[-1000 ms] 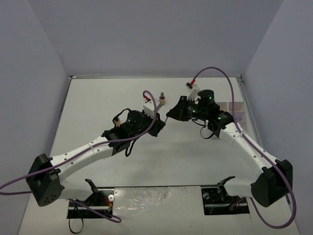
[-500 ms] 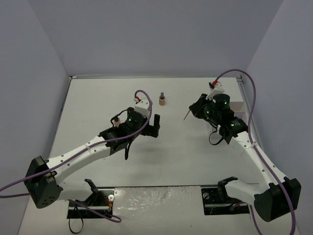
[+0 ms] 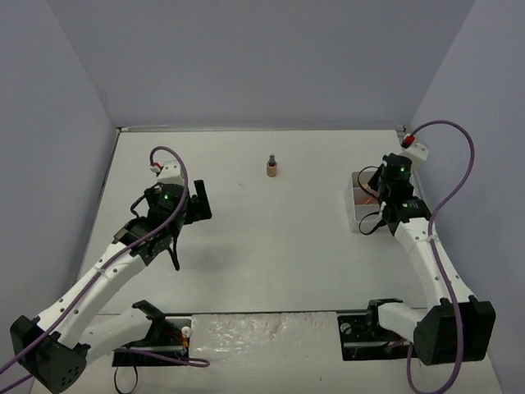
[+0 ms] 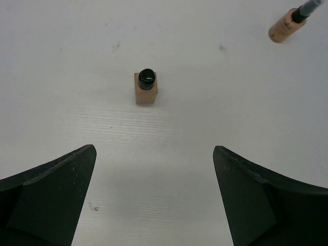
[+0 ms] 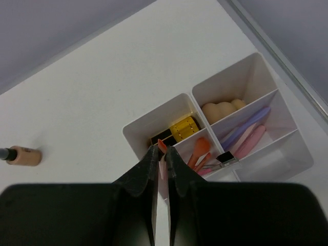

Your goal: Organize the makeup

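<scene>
Two tan bottles are out on the bare table [image 4: 230, 107], so I have the left gripper [image 4: 154, 151] spread to its widest and empty, aimed down at the nearer one. That square tan bottle [image 4: 145, 88] stands upright with its dark cap up, ahead of the fingertips and slightly left of the midline between them, apart from both. The grey-capped bottle [image 4: 287, 25] stands well off to the upper right, out of reach of this approach. My read is that wide jaws leave room to drop around the square body without knocking it. On the other side, the right gripper [image 5: 161, 151] is pinched nearly closed on a thin pink stick [image 5: 162, 166], its reddish tip poking out past the fingers. I hold it over the white tray [image 5: 154, 117], right above the divider between the gold-black lipstick [image 5: 179, 129] and the cell with the orange-tipped pieces. The peach sponge [image 5: 221, 110] and the lilac and pink sticks [image 5: 248, 134] lie in cells on the tray's right side, sorted by kind.
</scene>
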